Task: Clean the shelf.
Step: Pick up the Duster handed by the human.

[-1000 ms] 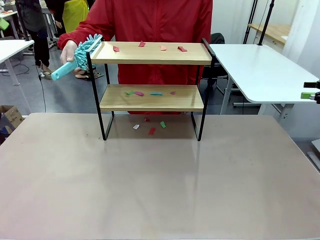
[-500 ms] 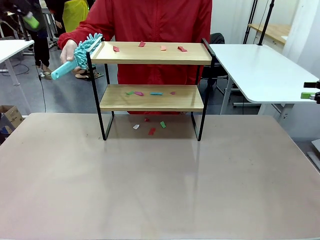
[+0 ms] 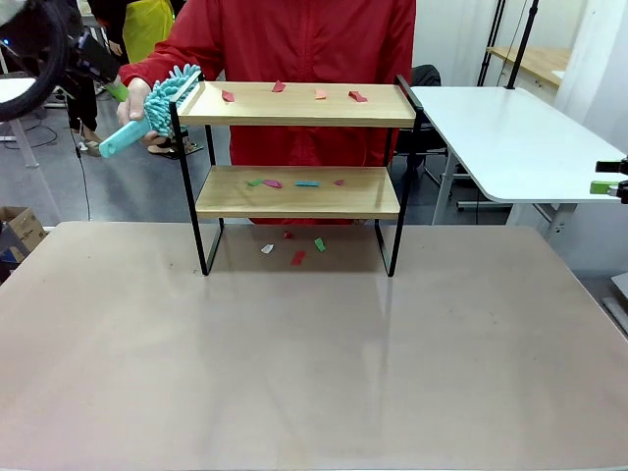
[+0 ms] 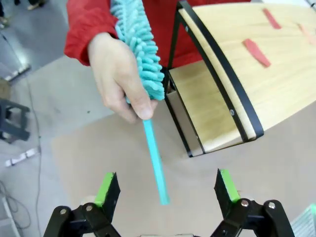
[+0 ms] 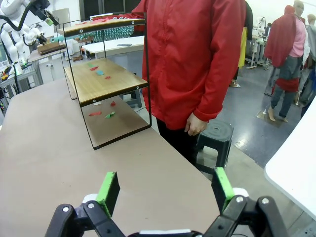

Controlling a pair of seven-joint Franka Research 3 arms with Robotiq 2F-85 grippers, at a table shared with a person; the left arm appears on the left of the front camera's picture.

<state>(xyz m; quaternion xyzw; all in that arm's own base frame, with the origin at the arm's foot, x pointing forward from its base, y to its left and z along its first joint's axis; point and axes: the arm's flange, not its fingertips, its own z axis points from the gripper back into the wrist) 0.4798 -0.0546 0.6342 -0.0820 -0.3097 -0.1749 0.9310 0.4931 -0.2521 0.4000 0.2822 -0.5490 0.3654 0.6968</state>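
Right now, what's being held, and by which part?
The person's hand grips the teal duster where handle meets head; the left gripper and right gripper hold nothing.

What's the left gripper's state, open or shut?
Open. In the left wrist view the left gripper has green pads wide apart, clamping nothing; a person's hand holds the teal duster.

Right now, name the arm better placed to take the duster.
Left. The left hand, open, frames the free end of the duster handle; the right hand sits far off, past the shelf.
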